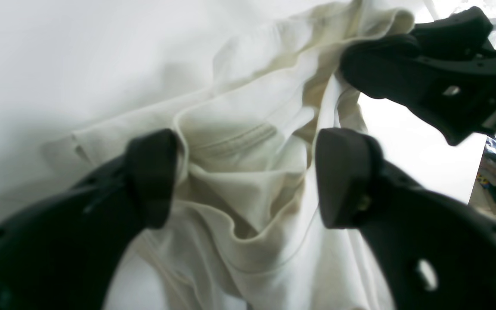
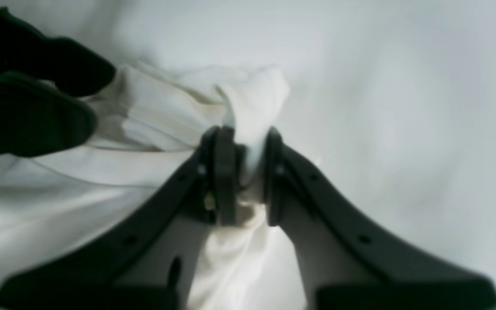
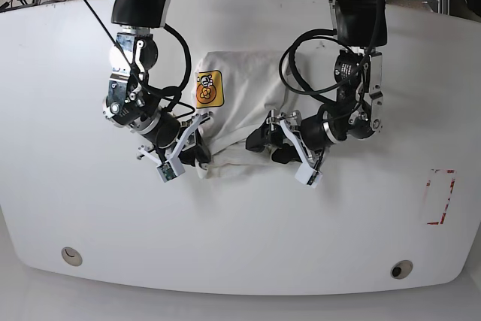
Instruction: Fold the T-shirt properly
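One white T-shirt [image 3: 239, 107] lies crumpled on the white table [image 3: 68, 208], between the two pincers, its cloth bunched into soft ridges and deep folds. A small yellow-orange square graphic [image 3: 209, 89] shows near the shirt's far edge, beyond the right pincer [image 3: 197, 149]; no lettering is visible from this side. In the left wrist view the fabric appears off-white with creamy shadows in the creases, and a stitched hem line [image 1: 235, 140] runs across a fold lying between the two fingers. The right pincer, seen in the right wrist view [image 2: 248, 172], is nearly closed, its two black fingers [image 2: 224, 172] clamping a gathered tuft of T-shirt [image 2: 254, 103] that rises just past the fingertips; more cloth spreads beneath and to the left of that pincer. The left pincer [image 1: 248, 178] stands wide apart, holding nothing, with folds of the shirt [image 1: 248, 241] lying in the gap between its two fingers [image 1: 153, 176]. In the base view the left pincer [image 3: 264, 144] sits at the shirt's near edge. Count: one shirt, one graphic, two pincers, two arms. A red rectangular outline [image 3: 438, 197] is marked on the table, well apart from the left pincer.
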